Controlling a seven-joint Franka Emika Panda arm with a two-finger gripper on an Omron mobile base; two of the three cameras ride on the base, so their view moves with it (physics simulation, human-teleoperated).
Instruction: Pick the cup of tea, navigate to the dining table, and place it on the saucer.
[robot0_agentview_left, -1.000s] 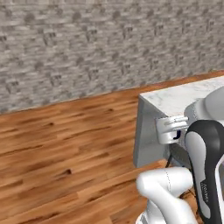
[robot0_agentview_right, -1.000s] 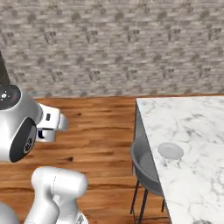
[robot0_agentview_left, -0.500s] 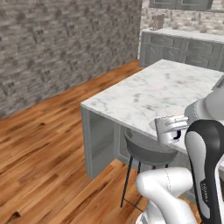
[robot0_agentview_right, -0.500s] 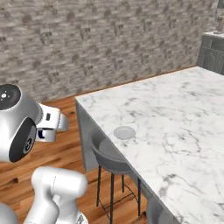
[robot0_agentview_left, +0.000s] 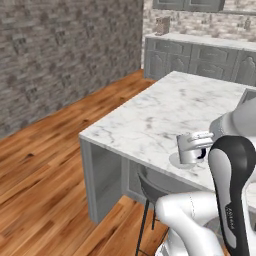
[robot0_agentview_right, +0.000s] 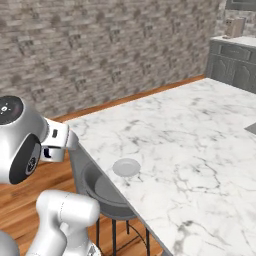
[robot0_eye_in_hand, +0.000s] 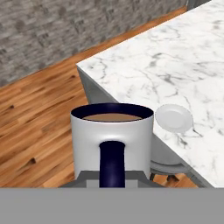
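The cup of tea (robot0_eye_in_hand: 112, 139), a white mug with a dark rim, dark handle and brown liquid, stands upright close in front of the hand camera. My gripper (robot0_agentview_left: 199, 148) is shut on it at the handle side. In the left base view the cup of tea (robot0_agentview_left: 188, 148) hangs just above the near edge of the dining table (robot0_agentview_left: 165, 112). The saucer (robot0_agentview_right: 126, 167), a small pale round dish, lies on the marble near that edge. In the hand view the saucer (robot0_eye_in_hand: 174, 118) sits to the right of the cup and beyond it, on the dining table (robot0_eye_in_hand: 175, 74).
A dark grey stool (robot0_agentview_right: 106, 193) stands tucked under the table's near edge, below the saucer. Grey wall cabinets (robot0_agentview_left: 200, 56) run along the back. A stone wall (robot0_agentview_right: 100, 45) and wooden floor (robot0_agentview_left: 45, 170) lie to the left of the table.
Both base views have swung and moved up to the table, so the camera moved, not the things. The marble top and saucer now lie much closer. The cup stays in the shut gripper.
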